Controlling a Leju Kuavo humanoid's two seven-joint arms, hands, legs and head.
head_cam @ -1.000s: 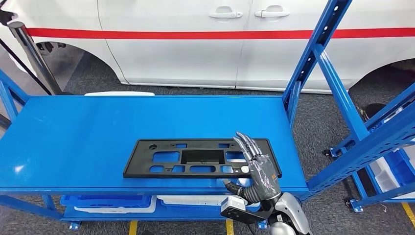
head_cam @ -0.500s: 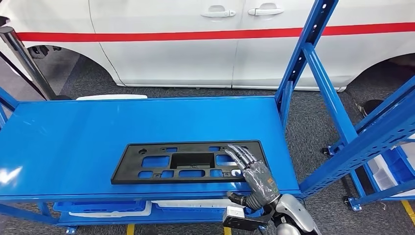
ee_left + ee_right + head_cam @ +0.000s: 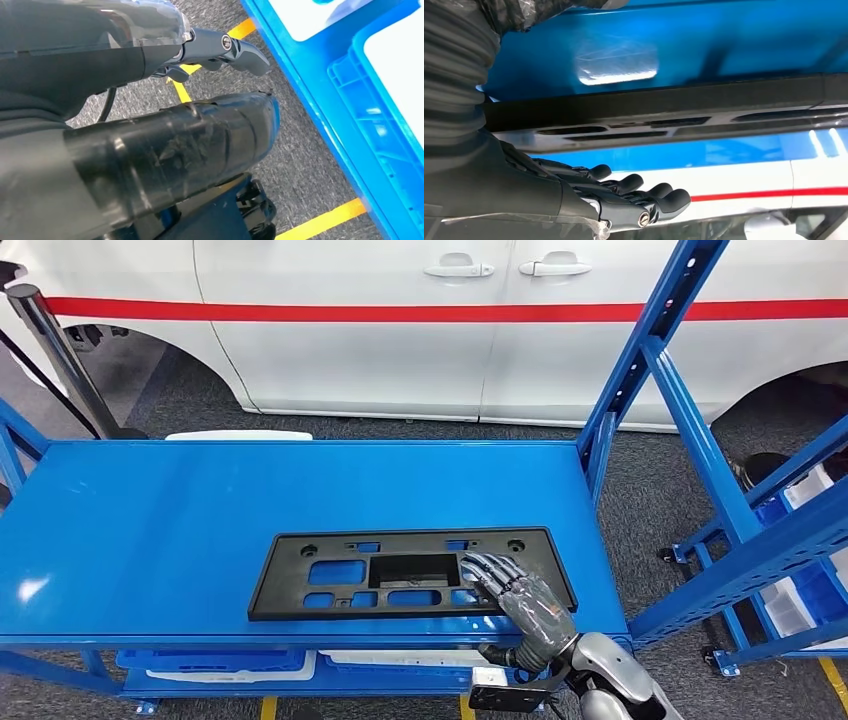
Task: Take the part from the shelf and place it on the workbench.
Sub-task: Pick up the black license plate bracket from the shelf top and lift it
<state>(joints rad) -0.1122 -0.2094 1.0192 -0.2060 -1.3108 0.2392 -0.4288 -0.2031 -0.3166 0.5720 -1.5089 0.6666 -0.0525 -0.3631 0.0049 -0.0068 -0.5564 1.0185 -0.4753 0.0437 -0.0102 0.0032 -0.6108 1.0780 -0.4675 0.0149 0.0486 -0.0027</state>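
A long black plastic part [image 3: 410,572], a flat frame with rectangular cutouts, is lying flat on the blue counter [image 3: 180,510], close to its near edge and towards the right end. That looks like the placement the task asks for, so the job appears close to done.

The robot's right hand [image 3: 520,600] is reaching up from below the counter edge, with its fingers [image 3: 490,568] stretched out and lying over the right end of the part. It is open, not gripping; it may be steadying the part as it settles.

In the left wrist view, the left hand [image 3: 165,135] is hanging beside the body, holding nothing, fingers loosely apart, above grey floor with yellow lines [image 3: 320,220].

A white car [image 3: 430,330] is standing behind the counter.
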